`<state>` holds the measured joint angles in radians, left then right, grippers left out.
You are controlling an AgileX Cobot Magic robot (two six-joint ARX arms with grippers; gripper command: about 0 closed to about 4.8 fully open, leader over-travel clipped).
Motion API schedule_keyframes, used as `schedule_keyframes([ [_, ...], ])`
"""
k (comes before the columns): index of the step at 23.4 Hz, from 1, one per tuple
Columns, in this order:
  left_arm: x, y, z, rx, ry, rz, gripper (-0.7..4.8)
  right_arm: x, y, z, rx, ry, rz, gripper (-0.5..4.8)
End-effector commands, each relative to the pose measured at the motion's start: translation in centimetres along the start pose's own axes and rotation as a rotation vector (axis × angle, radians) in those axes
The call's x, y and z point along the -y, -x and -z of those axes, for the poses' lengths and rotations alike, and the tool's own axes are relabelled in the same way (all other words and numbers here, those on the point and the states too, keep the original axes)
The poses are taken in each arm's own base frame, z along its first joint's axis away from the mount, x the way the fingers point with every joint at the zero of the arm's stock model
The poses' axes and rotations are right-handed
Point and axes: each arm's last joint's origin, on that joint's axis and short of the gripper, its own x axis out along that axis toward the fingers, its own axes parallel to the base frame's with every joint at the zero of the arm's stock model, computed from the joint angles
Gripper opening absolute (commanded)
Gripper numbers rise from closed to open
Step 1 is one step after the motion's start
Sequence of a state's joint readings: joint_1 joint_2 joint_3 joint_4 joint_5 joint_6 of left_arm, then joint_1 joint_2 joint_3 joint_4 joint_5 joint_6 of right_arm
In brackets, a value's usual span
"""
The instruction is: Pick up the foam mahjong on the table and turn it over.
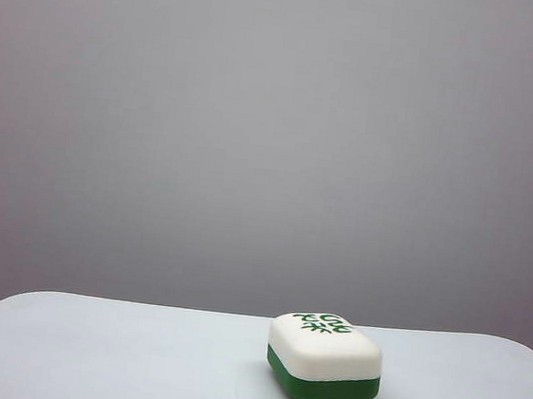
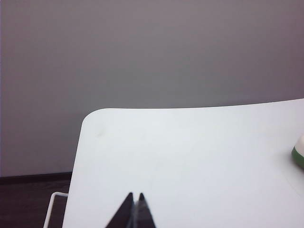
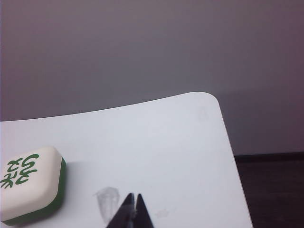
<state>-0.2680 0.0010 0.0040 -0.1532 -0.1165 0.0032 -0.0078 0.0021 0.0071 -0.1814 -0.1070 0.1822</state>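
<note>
White table point(image 1: 135, 357) with rounded corners is filling the lower part of the exterior view, plain grey wall point(image 1: 273, 134) standing behind it. Mahjong point(image 1: 324, 358) is lying flat right of centre, cream face with green characters up, dark green half down. Left gripper point(image 2: 135, 195) is hanging over the table near one corner, jaws pressed together, holding nothing. Right gripper point(image 3: 133, 195) is held up well away from the mahjong point(image 3: 29, 190), also closed and empty. Dark floor point(image 3: 270, 190) is showing past the table edge.
</note>
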Motion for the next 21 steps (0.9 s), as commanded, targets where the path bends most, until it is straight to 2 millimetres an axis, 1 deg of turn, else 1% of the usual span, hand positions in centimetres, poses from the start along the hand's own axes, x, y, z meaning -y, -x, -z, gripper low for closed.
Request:
schedule_keyframes([
  [1,0.0,0.0,-0.2,0.015,0.006,-0.002,-0.05,0.0,-0.1,0.1,0.007,0.003,0.000,-0.01],
  [4,0.0,0.0,-0.2,0.014,0.012,-0.002,-0.05,0.0,-0.1,0.1,0.007,0.003,-0.001,-0.01],
  [9,0.1,0.1,-0.4,0.027,0.090,0.027,-0.05,-0.1,-0.1,0.0,0.007,-0.012,-0.032,-0.01],
  [12,0.3,0.2,-1.6,0.150,0.099,0.109,-0.05,-0.2,0.0,-0.1,0.014,-0.056,-0.053,-0.03],
  [16,0.2,0.4,-2.8,0.263,0.108,0.105,-0.05,-0.2,0.0,-0.7,0.065,-0.060,-0.039,-0.04],
  [18,0.2,0.6,-3.3,0.268,0.112,0.105,-0.05,-0.3,0.1,-1.2,0.099,-0.081,-0.036,-0.04],
  [21,0.1,0.9,-4.3,0.264,0.104,0.080,-0.05,-0.5,0.5,-2.5,0.139,-0.090,-0.011,-0.05],
])
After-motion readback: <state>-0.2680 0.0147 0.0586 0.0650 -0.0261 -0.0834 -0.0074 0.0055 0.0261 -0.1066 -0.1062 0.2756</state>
